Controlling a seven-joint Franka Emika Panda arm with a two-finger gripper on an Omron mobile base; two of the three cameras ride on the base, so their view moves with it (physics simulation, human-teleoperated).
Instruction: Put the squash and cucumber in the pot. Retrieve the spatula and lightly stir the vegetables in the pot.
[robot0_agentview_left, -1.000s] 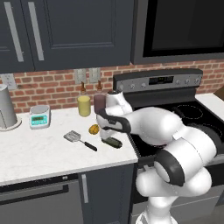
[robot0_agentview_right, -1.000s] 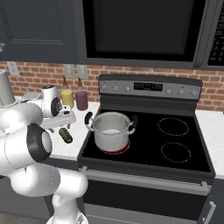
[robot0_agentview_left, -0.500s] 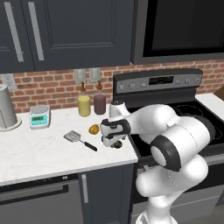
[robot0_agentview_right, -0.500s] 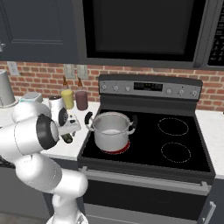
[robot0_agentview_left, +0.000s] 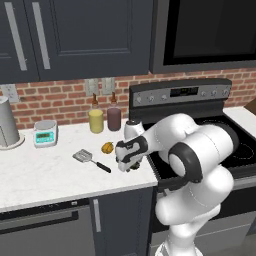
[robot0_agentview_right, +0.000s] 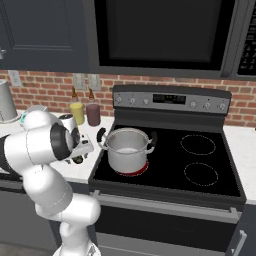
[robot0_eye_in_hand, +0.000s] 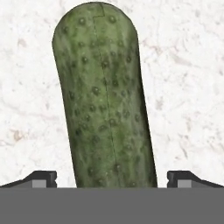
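Dark green, pimpled skin: the cucumber (robot0_eye_in_hand: 105, 96) lies flat on the white marbled table (robot0_eye_in_hand: 183, 87), running from 6 o'clock to 12 o'clock in the hand view.
Fingers: the gripper (robot0_eye_in_hand: 112, 178) hangs low over the cucumber with its fingers (robot0_eye_in_hand: 41, 178) spread wide, one at each side of the near end, clear of the skin; nothing is gripped.
Gripper in the left base view: the gripper (robot0_agentview_left: 129, 165) points down at the table's front right part, just left of the stove (robot0_agentview_left: 200, 100).
Squash: the yellow-orange squash (robot0_agentview_left: 107, 147) sits on the table at about 10 o'clock from the gripper, near it but apart.
Spatula: the spatula (robot0_agentview_left: 91, 160) lies flat to the left of the gripper, its silver head at 10 o'clock and its black handle pointing to 4 o'clock; it is just beside the squash.
Pot: the steel pot (robot0_agentview_right: 127, 149) stands upright on the stove's front left burner, to the right of the arm; whether anything lies in it I cannot tell.
Further back: a yellow bottle (robot0_agentview_left: 96, 119) and a dark red bottle (robot0_agentview_left: 114, 117) stand side by side by the brick wall (robot0_agentview_left: 60, 97); a small kitchen scale (robot0_agentview_left: 45, 133) sits further left.
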